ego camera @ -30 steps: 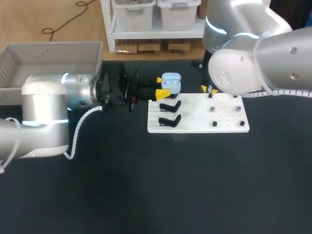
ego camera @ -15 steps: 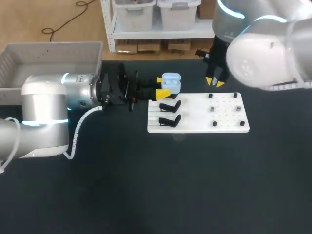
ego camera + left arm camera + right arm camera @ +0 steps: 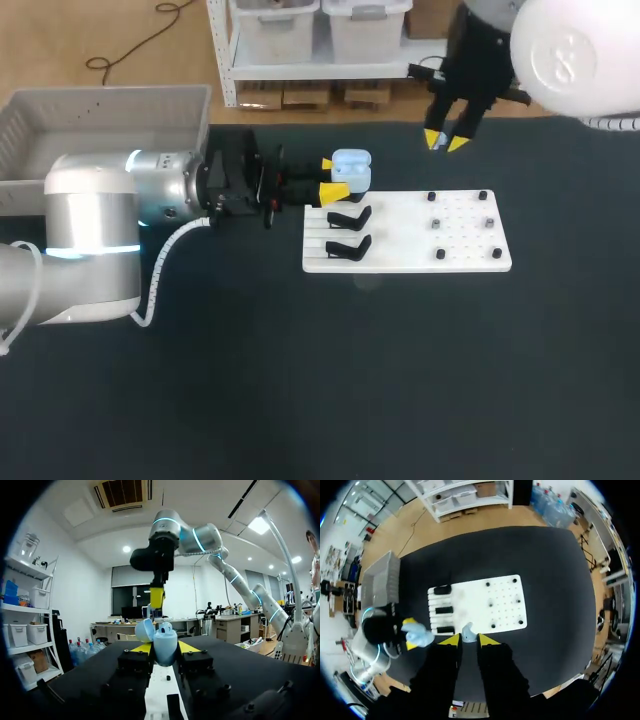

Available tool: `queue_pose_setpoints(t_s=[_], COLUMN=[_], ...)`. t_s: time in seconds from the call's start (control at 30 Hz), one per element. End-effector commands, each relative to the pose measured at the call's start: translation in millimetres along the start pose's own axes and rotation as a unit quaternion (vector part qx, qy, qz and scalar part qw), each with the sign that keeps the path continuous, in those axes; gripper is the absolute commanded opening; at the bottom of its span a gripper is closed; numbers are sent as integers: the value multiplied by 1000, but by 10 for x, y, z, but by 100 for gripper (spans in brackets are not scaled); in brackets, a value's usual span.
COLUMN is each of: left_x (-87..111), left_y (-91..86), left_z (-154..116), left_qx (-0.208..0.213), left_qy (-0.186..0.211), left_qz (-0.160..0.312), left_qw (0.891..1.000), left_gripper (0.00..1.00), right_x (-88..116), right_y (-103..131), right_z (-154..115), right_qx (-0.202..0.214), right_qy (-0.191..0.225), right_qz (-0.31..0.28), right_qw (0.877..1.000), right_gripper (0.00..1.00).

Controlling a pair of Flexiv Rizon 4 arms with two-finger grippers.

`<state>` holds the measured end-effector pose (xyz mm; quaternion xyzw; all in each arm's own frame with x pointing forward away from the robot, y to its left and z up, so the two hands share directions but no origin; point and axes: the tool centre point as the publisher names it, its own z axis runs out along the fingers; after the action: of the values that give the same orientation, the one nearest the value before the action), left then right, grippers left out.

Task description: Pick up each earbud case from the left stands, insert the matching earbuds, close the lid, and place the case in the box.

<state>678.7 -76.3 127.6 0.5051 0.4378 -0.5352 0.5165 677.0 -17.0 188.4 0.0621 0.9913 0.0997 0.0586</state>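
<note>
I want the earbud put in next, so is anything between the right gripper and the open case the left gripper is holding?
Nothing visible is in the way. The right gripper, holding an earbud, hangs raised and apart from the open case in the left gripper, with only air between them.

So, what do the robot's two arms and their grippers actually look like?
The left arm and the right arm have smooth, rounded silver-grey and white shells, with a glowing light-blue ring at a joint. A white spiral cable sleeve runs along the left one. The left gripper and the right gripper are black, each with two bright yellow fingertips.
</note>
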Motion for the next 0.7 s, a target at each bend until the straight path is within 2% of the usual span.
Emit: queue_pose_setpoints(t_s=[0.03,0.2,0.37,0.7], left_x=[8,8,8,8], left_y=[9,9,9,9], left_z=[2,2,2,2], left_qx=[1,1,1,1], left_qy=[0,0,0,0], left_qz=[0,0,0,0], left_qw=[1000,1000,1000,1000], left_gripper=[0,0,0,0], right_x=[128,231,288,288], right_y=[199,420,577,577], right_z=[-194,-311,-282,-282], right_qx=[2,-20,-27,-27], right_qy=[7,34,75,75], right_qz=[-33,-79,-123,-123], right_qw=[999,996,989,989], right_gripper=[0,0,0,0])
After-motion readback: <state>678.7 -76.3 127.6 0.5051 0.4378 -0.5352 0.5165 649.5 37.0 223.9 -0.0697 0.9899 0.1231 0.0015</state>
